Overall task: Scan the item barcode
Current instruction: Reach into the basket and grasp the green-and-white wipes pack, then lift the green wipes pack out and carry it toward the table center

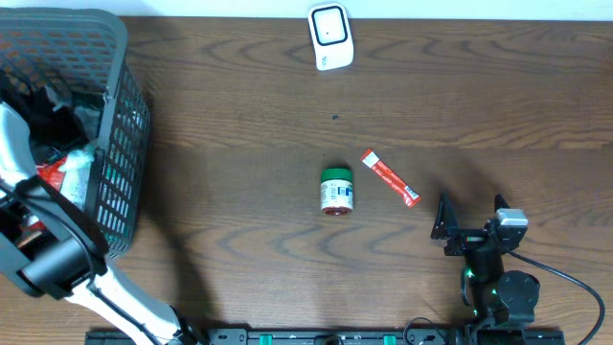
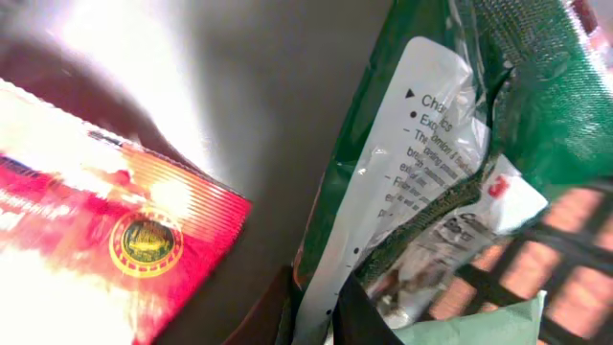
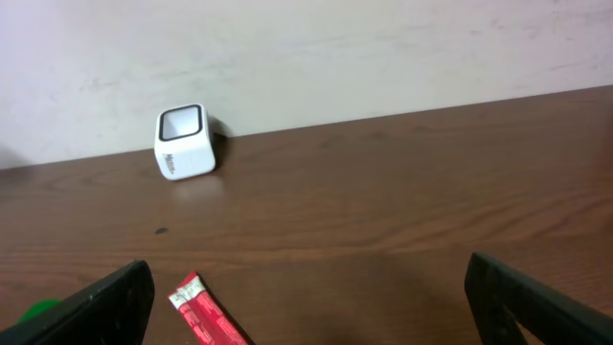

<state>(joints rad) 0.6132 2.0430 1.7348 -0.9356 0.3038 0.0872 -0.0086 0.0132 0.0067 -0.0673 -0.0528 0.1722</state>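
Between the left gripper's (image 2: 311,324) clenched fingers, low in the wrist view, sits the white printed edge of a green-and-clear packet (image 2: 421,144). Its text is cut off and partly blurred. Left of the fingers lies a glare-washed red packet (image 2: 124,240), with basket (image 1: 120,144) mesh to their right. From overhead, the arm hides the grip. Far ahead of the right gripper's (image 1: 470,203) spread, empty fingers stands the white scanner (image 1: 331,36). Nearer, to their left, lie a red sachet (image 1: 390,178) and a green-lidded jar (image 1: 336,191).

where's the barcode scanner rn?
Overhead view: the white scanner sits at the far edge of the table, near centre, beyond the green-lidded jar and red sachet.
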